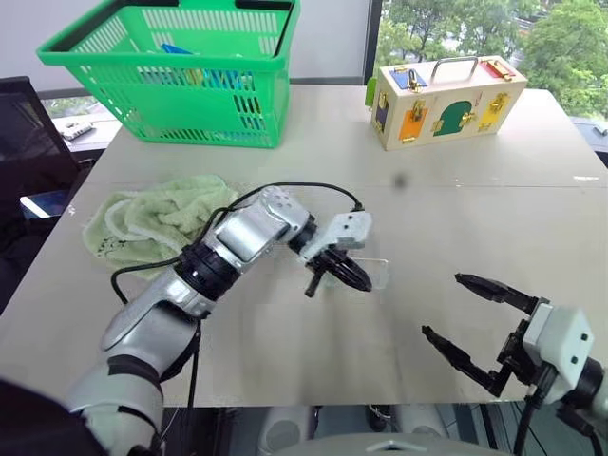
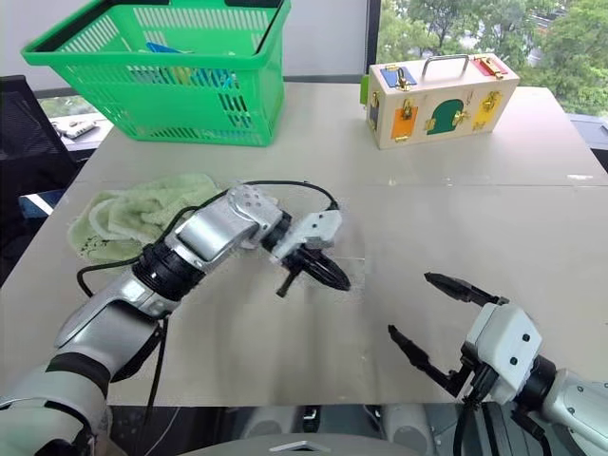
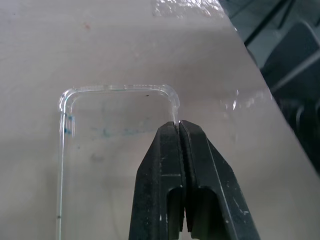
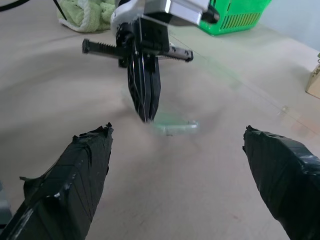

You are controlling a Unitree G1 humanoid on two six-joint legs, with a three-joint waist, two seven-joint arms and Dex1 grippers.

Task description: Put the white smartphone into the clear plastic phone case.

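Clear plastic phone case (image 3: 115,150) lies flat on the desk (image 1: 285,351), and the left tool (image 3: 178,125) is clenched on the rim of one of its long sides near a rounded corner (the fingers (image 3: 165,165) press together with the thin wall between them). The right tool (image 1: 475,328) hangs spread wide and empty above the desk's near edge. I judge this the case-securing step. Next, the white smartphone must be found, perhaps in the green basket (image 1: 190,114), and fetched by the free tool.

Clear plastic phone case (image 3: 115,150) on table
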